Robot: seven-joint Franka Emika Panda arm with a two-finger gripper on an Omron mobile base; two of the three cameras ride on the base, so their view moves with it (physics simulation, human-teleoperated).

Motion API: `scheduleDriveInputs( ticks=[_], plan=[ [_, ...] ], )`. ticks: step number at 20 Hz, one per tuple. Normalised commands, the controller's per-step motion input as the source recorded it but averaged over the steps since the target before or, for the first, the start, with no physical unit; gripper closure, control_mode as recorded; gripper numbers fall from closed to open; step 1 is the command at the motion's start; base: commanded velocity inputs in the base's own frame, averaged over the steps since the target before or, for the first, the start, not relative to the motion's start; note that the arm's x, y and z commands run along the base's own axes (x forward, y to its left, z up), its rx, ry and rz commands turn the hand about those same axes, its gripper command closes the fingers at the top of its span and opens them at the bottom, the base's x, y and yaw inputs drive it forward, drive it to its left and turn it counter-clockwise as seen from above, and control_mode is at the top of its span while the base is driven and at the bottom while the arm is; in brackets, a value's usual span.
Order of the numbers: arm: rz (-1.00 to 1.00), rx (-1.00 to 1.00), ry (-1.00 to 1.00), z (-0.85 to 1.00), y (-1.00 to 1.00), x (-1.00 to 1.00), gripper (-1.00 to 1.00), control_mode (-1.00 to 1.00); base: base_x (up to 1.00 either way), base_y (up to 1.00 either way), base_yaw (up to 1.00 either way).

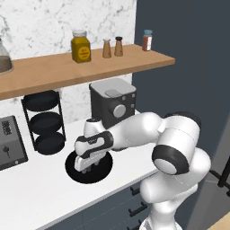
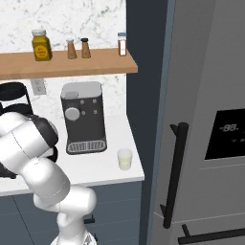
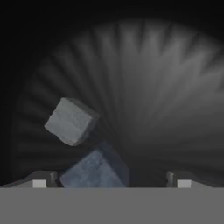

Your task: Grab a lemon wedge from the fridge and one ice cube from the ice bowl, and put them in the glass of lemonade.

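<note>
My gripper (image 1: 88, 169) reaches down into the ice bowl (image 1: 106, 167), a wide black bowl on the white counter. Close up, its fingertips (image 3: 42, 180) stand far apart, so the gripper (image 3: 111, 180) is open. One ice cube (image 3: 94, 170) lies between them, close to the left finger. A second ice cube (image 3: 71, 120) rests just beyond it on the bowl's ribbed floor. The glass of lemonade (image 2: 125, 159) stands at the counter's right end, next to the fridge (image 2: 210, 119), whose doors are shut. The lemon wedge is hidden.
A dark coffee machine (image 1: 113, 102) stands right behind the bowl. A tiered rack of black trays (image 1: 44, 121) is at the back left, and a toaster (image 1: 11, 143) at the far left. A wooden shelf (image 1: 67, 67) with jars and shakers hangs overhead.
</note>
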Motion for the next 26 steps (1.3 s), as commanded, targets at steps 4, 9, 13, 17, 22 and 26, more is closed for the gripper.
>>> scheduleDriveInputs(
  ticks=[4,9,13,17,22,26],
  plan=[
    [-0.01,0.00,0.00,-0.52,0.01,0.00,-1.00,-1.00,0.00,0.00,0.00],
    [0.00,-0.02,0.00,-0.04,0.08,0.00,-1.00,-1.00,0.00,0.00,0.00],
    [0.00,-0.02,-0.01,0.00,0.26,0.00,-1.00,-1.00,0.00,0.00,0.00],
    [0.00,0.00,-0.04,-0.03,0.10,0.00,-1.00,-1.00,0.00,0.00,0.00],
    [0.00,0.00,-0.01,-0.09,0.09,0.00,-1.00,-1.00,0.00,0.00,0.00],
    [0.00,0.00,0.00,-0.18,0.05,0.00,-1.00,-1.00,0.00,0.00,0.00]
  ],
)
